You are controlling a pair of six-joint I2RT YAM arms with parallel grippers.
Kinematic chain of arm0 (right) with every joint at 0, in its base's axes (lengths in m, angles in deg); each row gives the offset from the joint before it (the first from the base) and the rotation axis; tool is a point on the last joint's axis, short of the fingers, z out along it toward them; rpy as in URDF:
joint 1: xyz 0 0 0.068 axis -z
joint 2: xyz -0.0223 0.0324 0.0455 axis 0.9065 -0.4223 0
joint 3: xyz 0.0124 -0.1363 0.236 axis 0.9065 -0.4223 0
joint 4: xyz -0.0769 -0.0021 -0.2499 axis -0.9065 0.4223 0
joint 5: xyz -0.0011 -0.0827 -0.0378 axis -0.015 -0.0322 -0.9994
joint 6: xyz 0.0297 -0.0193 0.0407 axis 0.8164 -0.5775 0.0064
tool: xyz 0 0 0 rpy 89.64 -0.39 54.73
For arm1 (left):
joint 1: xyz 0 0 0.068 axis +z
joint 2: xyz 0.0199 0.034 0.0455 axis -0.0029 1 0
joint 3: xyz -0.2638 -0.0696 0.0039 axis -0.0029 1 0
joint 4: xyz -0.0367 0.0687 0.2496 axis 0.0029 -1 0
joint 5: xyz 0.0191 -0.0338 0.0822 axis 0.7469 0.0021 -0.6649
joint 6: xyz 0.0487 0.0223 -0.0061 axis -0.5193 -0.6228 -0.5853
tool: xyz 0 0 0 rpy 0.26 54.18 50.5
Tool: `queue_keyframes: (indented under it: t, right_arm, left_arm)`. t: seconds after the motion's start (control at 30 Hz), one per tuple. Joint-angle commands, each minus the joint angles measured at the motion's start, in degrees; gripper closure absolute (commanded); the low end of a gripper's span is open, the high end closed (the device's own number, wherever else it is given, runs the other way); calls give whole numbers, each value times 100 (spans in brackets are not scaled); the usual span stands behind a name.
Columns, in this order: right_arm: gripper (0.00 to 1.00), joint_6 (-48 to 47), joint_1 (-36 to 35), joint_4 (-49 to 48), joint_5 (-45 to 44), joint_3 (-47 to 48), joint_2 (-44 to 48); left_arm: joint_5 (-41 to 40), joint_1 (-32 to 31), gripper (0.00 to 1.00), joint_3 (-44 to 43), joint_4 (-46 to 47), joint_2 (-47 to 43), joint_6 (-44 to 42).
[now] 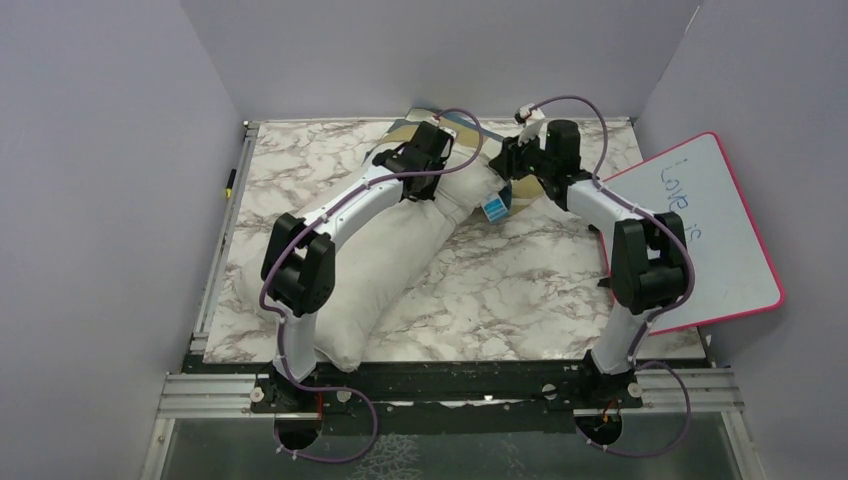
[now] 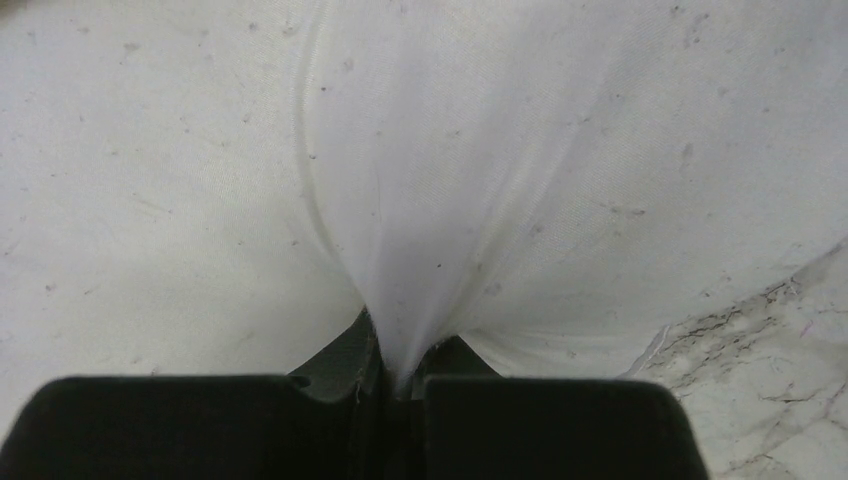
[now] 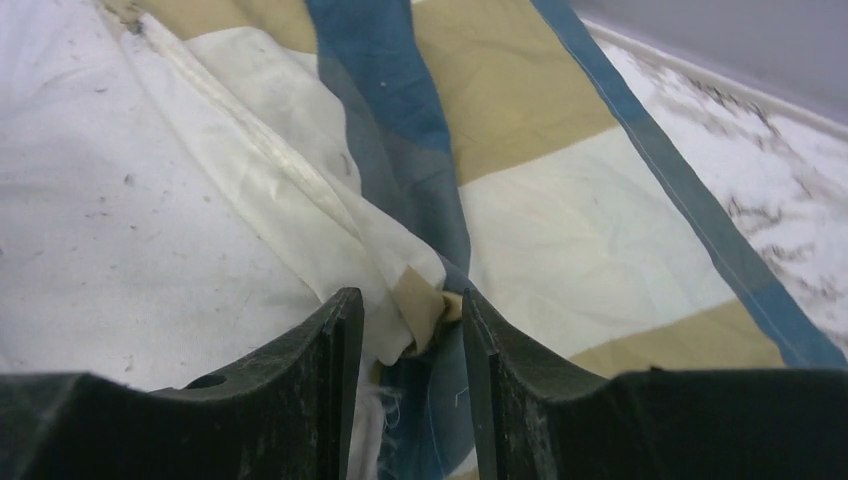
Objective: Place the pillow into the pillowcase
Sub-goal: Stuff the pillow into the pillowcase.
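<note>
The off-white pillow [image 1: 385, 265] lies diagonally across the marble table, from the near left toward the back middle. My left gripper [image 1: 437, 178] is at its far end and is shut on a pinched ridge of the pillow's fabric [image 2: 400, 250]. The blue, tan and cream pillowcase [image 1: 405, 131] lies bunched against the pillow's far end, partly hidden by both arms. My right gripper [image 1: 505, 165] stands open at the pillowcase [image 3: 540, 200]. A folded edge of that cloth sits loosely between its fingers [image 3: 340, 340], and the white pillow [image 3: 120, 220] is just to their left.
A pink-rimmed whiteboard [image 1: 715, 240] with handwriting leans at the right edge of the table, beside the right arm. A yellow and black pen [image 1: 229, 182] lies off the table's left edge. Grey walls close in the left, back and right. Bare marble [image 1: 520, 290] shows in front of the right arm.
</note>
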Motion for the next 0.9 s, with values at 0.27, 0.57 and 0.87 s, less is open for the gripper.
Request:
queue_keyframes:
  t: [0.27, 0.57, 0.87]
  right_arm:
    - [48, -1142, 9, 363, 1541, 1125, -1140]
    - [100, -1004, 13, 440, 1876, 1659, -1759]
    - [100, -730, 302, 514, 2894, -147, -67]
  left_arm:
    - [98, 20, 100, 117, -88, -158, 102]
    - [-427, 103, 100, -37, -136, 44, 453]
    - [-1117, 934, 100, -132, -426, 334, 1875]
